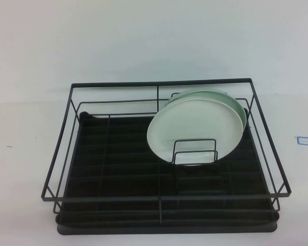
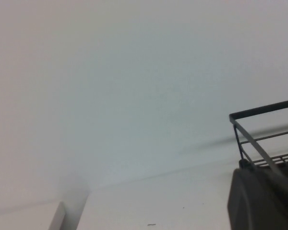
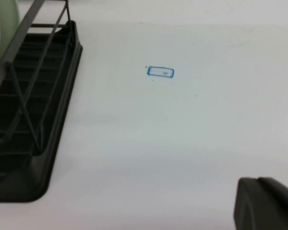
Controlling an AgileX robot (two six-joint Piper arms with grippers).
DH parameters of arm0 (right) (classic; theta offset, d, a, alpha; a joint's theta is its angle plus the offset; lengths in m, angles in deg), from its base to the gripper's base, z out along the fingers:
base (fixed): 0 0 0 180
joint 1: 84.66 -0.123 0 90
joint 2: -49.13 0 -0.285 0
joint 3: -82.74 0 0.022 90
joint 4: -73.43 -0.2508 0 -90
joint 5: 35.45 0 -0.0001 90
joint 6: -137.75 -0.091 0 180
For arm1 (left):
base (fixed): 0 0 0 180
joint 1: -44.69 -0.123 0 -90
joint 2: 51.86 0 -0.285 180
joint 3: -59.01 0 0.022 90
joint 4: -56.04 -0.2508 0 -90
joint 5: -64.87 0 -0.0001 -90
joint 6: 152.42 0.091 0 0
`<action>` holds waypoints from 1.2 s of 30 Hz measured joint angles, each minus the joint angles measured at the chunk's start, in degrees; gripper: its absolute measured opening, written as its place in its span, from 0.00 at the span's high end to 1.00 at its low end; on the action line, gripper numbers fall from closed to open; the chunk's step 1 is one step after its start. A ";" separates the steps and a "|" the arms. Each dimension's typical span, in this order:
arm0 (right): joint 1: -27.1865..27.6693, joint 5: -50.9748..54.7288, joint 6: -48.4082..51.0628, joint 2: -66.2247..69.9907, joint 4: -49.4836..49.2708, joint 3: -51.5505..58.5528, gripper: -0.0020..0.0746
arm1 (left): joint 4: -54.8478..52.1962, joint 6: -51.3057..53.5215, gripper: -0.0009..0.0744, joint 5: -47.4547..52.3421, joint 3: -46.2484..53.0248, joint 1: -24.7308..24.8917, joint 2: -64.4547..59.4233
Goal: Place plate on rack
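Note:
The black wire rack (image 1: 100,154) stands in the middle of the table in the high view. The white plate (image 1: 187,128) stands upright between its wire dividers on the right side. A mint-green plate (image 1: 235,104) leans right behind it. Neither arm shows in the high view. My left gripper (image 2: 261,201) shows only as a dark part in the left wrist view, off a corner of the rack (image 2: 245,143), holding nothing I can see. My right gripper (image 3: 264,203) shows as a dark part over bare table, to the side of the rack (image 3: 33,120).
A small blue-outlined label (image 1: 305,140) lies on the white table right of the rack; it also shows in the right wrist view (image 3: 160,72). The green plate's edge (image 3: 2,24) shows in that view's corner. White tabletop surrounds the rack.

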 joint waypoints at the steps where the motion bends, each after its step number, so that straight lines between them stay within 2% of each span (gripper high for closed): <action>1: 0.06 -0.43 -0.14 0.00 0.25 0.00 0.95 | 0.00 0.00 0.99 0.43 0.00 0.00 0.00; 3: 0.06 -1.70 -0.23 0.00 1.29 0.00 0.95 | -0.31 -0.92 0.99 1.16 0.00 0.00 0.00; 5: 0.06 -2.08 -0.39 0.00 2.22 0.00 0.95 | -9.29 -6.82 0.99 2.82 -0.09 0.00 0.00; 8: 0.06 -2.08 -0.92 0.00 2.70 0.00 0.95 | -37.82 -24.66 0.99 10.54 -0.09 0.00 0.00; 10: 0.06 -2.08 -1.17 0.00 2.85 0.00 0.95 | -59.74 -39.27 0.99 19.85 -0.09 0.00 0.00; 12: 0.06 -2.08 -1.29 -0.05 3.07 0.00 0.95 | -71.99 -51.47 0.99 25.13 -0.09 0.00 -0.11; 14: 0.06 -2.08 -1.29 -0.05 3.18 0.00 0.95 | -75.25 -57.31 0.99 25.00 -0.15 0.00 -0.11; 17: 0.06 -2.08 -1.29 -0.05 3.17 0.00 0.95 | -75.15 -59.55 0.99 23.88 -0.15 0.00 -0.11; 20: 0.06 -2.08 -1.29 -0.05 3.17 0.00 0.95 | -73.82 -65.21 0.99 17.86 -0.15 0.00 -0.11; 21: 0.06 -2.08 -1.29 -0.05 3.17 0.00 0.95 | -76.43 -70.64 0.99 14.97 -0.09 0.00 -0.11; 23: 0.06 -2.08 -1.29 -0.05 3.17 0.00 0.95 | -89.47 -87.17 0.99 13.09 -0.09 0.00 -0.11; 25: 0.06 -2.08 -1.29 -0.05 3.17 0.00 0.95 | -108.23 -111.24 0.99 13.22 -0.09 0.00 -0.11; 26: 0.06 -2.08 -1.29 -0.05 3.17 0.00 0.95 | -114.40 -119.89 0.99 13.22 -0.09 0.00 -0.11; 27: 0.06 -2.08 -1.29 -0.05 3.17 0.00 0.95 | -119.25 -127.76 0.99 13.09 -0.09 0.00 -0.11; 28: 0.06 -2.08 -1.29 -0.05 3.17 0.00 0.95 | -120.29 -130.91 0.99 12.73 -0.09 0.00 -0.11; 30: 0.06 -2.08 -1.39 -0.05 3.17 0.00 0.95 | -115.10 -126.40 0.99 11.90 -0.09 0.00 -0.11; 34: 0.06 -2.08 -1.39 -0.05 3.17 0.00 0.95 | -102.31 -108.93 0.99 12.01 -0.09 0.00 -0.11; 36: 0.06 -2.08 -1.39 -0.05 3.19 0.00 0.95 | -100.27 -106.29 0.99 12.44 -0.09 0.00 -0.11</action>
